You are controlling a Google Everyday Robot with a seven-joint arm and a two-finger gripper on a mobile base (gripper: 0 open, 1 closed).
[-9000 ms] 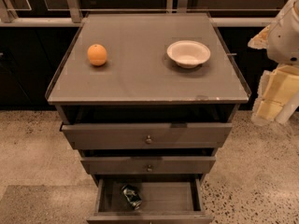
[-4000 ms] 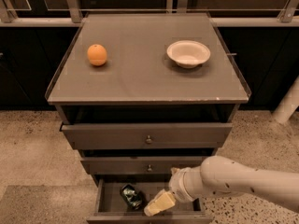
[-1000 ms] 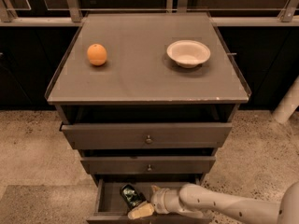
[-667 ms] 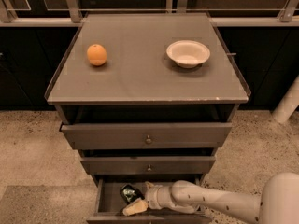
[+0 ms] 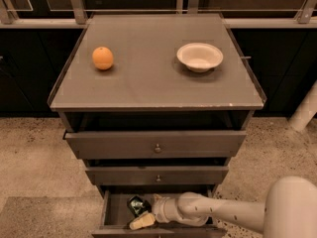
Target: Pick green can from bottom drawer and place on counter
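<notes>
Down in the open bottom drawer [image 5: 115, 213] the green can [image 5: 137, 205] lies toward the left; the gripper [image 5: 144, 213] sits right against it; whether it grips the can I cannot tell; on the counter [image 5: 148, 81] rest an orange [image 5: 102, 58] and a bowl [image 5: 199, 56].

Your one camera looks down from high in front, with the counter [image 5: 148, 90] filling the middle of the view. The bottom drawer [image 5: 116, 213] is cut off at the lower edge, and the gripper [image 5: 145, 214] sits inside it there.
</notes>
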